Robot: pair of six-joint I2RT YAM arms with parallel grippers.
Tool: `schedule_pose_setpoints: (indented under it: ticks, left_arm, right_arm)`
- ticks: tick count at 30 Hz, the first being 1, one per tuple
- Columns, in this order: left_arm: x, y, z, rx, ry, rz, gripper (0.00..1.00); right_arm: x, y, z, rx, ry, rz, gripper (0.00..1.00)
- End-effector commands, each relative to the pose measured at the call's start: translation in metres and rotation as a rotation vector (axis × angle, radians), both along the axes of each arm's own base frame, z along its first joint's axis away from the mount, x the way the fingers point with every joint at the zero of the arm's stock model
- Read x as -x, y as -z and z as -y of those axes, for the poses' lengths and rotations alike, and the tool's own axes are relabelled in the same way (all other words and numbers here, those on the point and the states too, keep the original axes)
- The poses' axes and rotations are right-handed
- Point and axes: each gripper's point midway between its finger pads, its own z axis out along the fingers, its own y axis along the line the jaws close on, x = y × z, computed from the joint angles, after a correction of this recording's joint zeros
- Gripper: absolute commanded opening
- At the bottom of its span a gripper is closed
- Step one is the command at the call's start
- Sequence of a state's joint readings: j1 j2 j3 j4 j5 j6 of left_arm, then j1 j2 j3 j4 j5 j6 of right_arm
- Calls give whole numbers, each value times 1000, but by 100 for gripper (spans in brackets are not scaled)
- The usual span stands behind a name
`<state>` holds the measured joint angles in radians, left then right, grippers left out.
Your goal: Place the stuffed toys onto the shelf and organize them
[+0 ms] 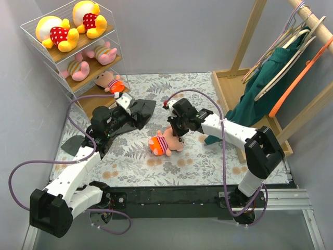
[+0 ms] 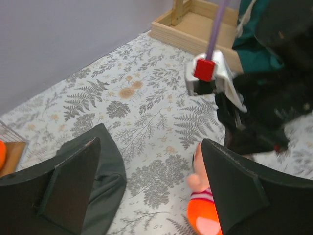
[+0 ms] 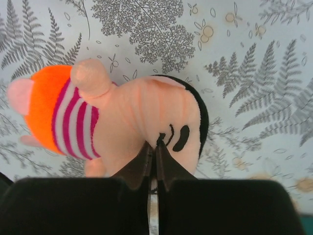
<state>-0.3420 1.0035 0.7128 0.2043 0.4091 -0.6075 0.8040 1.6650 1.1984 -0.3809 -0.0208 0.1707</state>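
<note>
The white wire shelf (image 1: 93, 102) stands at the far left. Two yellow bears (image 1: 57, 32) sit on its top board, two pink pigs (image 1: 78, 67) on the middle board, and one peach-orange doll (image 1: 110, 82) on the bottom board. Another peach-orange doll (image 1: 164, 143) lies on the floral mat. My right gripper (image 1: 176, 133) is shut on the doll's face (image 3: 127, 117), with its tips (image 3: 154, 152) pinching the plush by the mouth. My left gripper (image 1: 127, 107) is open and empty over a dark grey cloth (image 2: 105, 186). The doll (image 2: 203, 215) shows beside its right finger.
A wooden clothes rack (image 1: 244, 47) with hangers and a green garment (image 1: 265, 88) stands at the far right. The dark grey cloth (image 1: 141, 112) lies on the mat between the shelf and the doll. The right arm's wrist (image 2: 254, 122) is close to my left gripper.
</note>
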Motion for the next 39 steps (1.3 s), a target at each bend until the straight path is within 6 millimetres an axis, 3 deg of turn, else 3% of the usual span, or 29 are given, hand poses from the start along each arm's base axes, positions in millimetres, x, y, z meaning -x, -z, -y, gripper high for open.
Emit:
schedule_pose_setpoints:
  ticks: [1, 5, 9, 10, 15, 19, 23, 31, 36, 39]
  left_arm:
    - [29, 6, 14, -191, 155, 200, 82]
    - [50, 22, 24, -299, 263, 232, 71]
    - [87, 38, 41, -339, 453, 174, 69]
    - [102, 40, 48, -340, 520, 176, 69]
    - [137, 64, 51, -416, 619, 153, 68]
    - [144, 72, 51, -453, 623, 159, 69]
    - [144, 81, 57, -521, 638, 168, 69]
    - [135, 127, 67, -669, 679, 159, 62]
    - [128, 147, 71, -704, 684, 169, 60]
    - [124, 162, 69, -735, 677, 154, 56]
  right_arm:
    - [2, -7, 11, 137, -367, 65, 4]
    - [-4, -10, 15, 204, -465, 102, 4]
    - [-12, -24, -3, 137, -518, 172, 11]
    - [-12, -26, -8, 120, -543, 184, 15]
    - [-16, -33, -24, 83, -605, 189, 32]
    - [-27, -50, -25, 58, -538, 188, 51]
    - [-46, -91, -22, -39, -371, 219, 67]
    - [-94, -185, 32, -173, 40, 355, 80]
    - [-80, -241, 41, -309, 81, 455, 86]
    - [-68, -256, 46, -362, 80, 501, 87]
